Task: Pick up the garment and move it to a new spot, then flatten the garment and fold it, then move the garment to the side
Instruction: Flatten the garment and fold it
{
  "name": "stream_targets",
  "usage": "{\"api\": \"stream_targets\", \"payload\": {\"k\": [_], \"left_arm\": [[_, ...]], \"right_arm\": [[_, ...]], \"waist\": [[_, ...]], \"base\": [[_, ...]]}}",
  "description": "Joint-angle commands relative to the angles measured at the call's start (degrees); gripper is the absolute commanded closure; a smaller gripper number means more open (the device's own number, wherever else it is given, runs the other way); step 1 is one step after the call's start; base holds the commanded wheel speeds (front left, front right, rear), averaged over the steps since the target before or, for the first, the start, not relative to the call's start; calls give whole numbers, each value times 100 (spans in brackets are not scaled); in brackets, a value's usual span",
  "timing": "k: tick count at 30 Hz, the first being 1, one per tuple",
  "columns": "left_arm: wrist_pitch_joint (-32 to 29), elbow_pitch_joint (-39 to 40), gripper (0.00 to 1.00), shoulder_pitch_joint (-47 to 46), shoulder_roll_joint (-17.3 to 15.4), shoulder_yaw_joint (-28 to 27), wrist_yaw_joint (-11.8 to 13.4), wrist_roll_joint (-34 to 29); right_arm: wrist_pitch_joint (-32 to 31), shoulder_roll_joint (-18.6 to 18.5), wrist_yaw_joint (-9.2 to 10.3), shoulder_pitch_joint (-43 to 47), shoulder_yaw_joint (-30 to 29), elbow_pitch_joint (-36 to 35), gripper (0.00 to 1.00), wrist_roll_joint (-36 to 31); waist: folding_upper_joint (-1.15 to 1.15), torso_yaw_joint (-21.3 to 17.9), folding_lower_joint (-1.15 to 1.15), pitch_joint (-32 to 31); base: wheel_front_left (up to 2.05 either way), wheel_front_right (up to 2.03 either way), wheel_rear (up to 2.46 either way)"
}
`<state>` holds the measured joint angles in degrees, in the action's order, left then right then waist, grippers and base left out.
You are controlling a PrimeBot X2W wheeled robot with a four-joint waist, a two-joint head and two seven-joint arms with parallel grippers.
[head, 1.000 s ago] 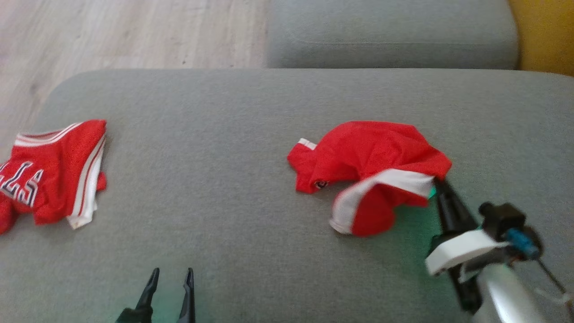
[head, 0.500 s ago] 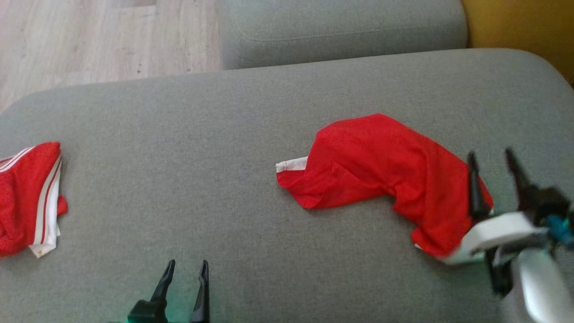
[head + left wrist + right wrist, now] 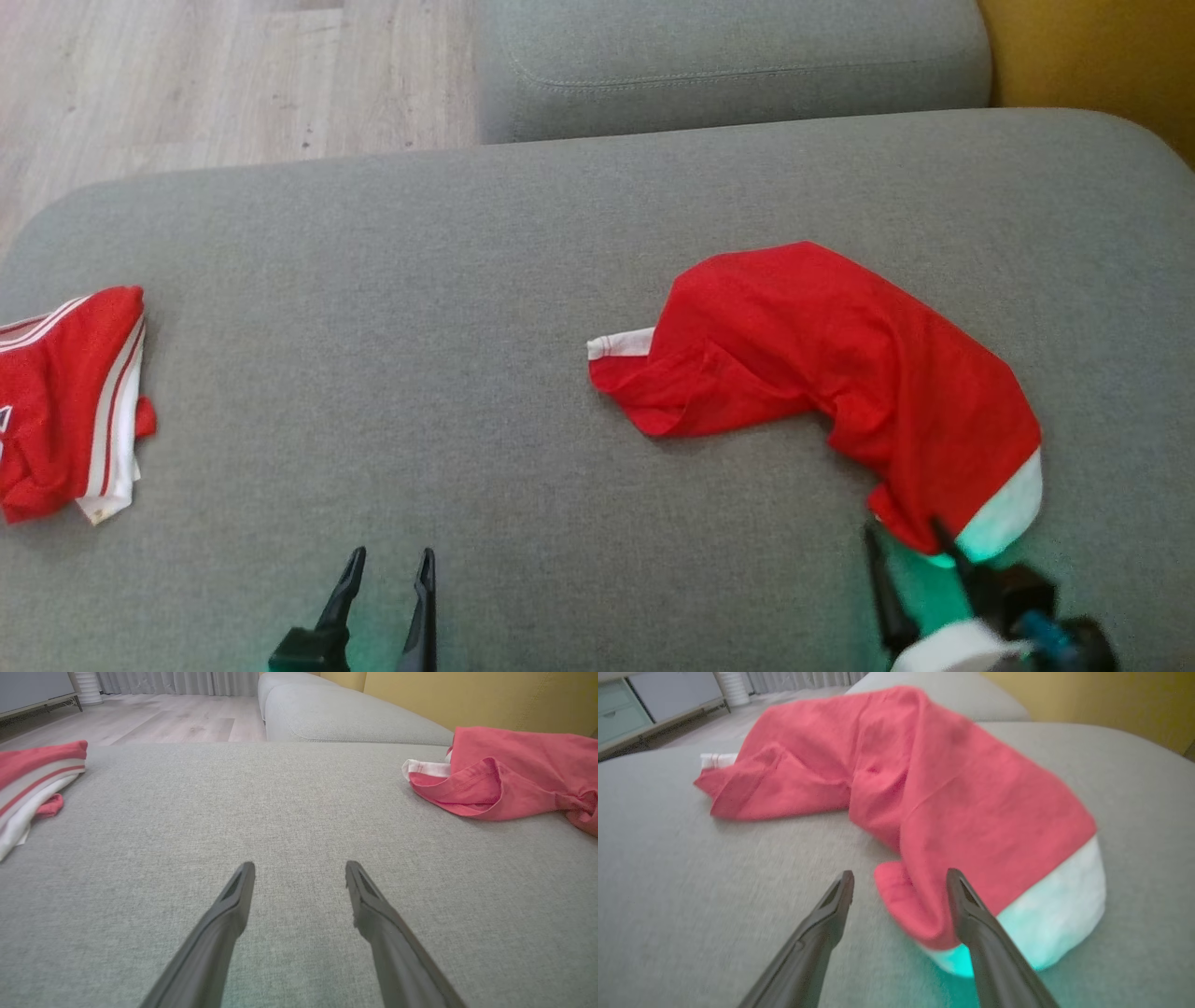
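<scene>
At the far left of the grey sofa cushion (image 3: 467, 233) lies a striped red jersey (image 3: 70, 392). The left gripper (image 3: 392, 557) hovers low, fingers apart and empty. The red garment (image 3: 840, 373) lies crumpled right of centre; the right gripper (image 3: 903, 534) stands at its white hem, fingers spread, grasping nothing. The flattening seems next: each gripper must take one corner and pull outward.

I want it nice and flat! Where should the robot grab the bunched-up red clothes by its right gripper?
Probably the white band at the garment's near end, coming from the near side with the right gripper. That band is a free outer edge, not tucked under the folds, and it looks a little raised off the sofa. The open gripper points right at it.
</scene>
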<state>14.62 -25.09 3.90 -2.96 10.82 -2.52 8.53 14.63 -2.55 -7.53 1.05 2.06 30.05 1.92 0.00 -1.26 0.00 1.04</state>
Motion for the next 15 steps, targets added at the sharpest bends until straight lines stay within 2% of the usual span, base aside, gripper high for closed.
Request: {"api": "stream_targets", "payload": {"k": [1,9,12,15], "left_arm": [[38,129,0,-138,8,-210,-9,-13],[38,88,0,-133,8,-157,19,62],[38,70,0,-125,8,-151,13,55],[38,41,0,-109,8,-141,1,52]], "right_arm": [[36,-36,4,-35,286,-101,0,-84],[37,-35,4,-171,816,-49,0,-307],[37,-45,4,-266,790,31,0,-261],[37,-104,4,-337,517,299,0,-419]], "waist": [[0,24,0,-5],[0,132,0,-22],[0,176,0,-37],[0,218,0,-53]], "base": [[0,0,0],[0,0,0],[0,0,0],[0,0,0]]}}
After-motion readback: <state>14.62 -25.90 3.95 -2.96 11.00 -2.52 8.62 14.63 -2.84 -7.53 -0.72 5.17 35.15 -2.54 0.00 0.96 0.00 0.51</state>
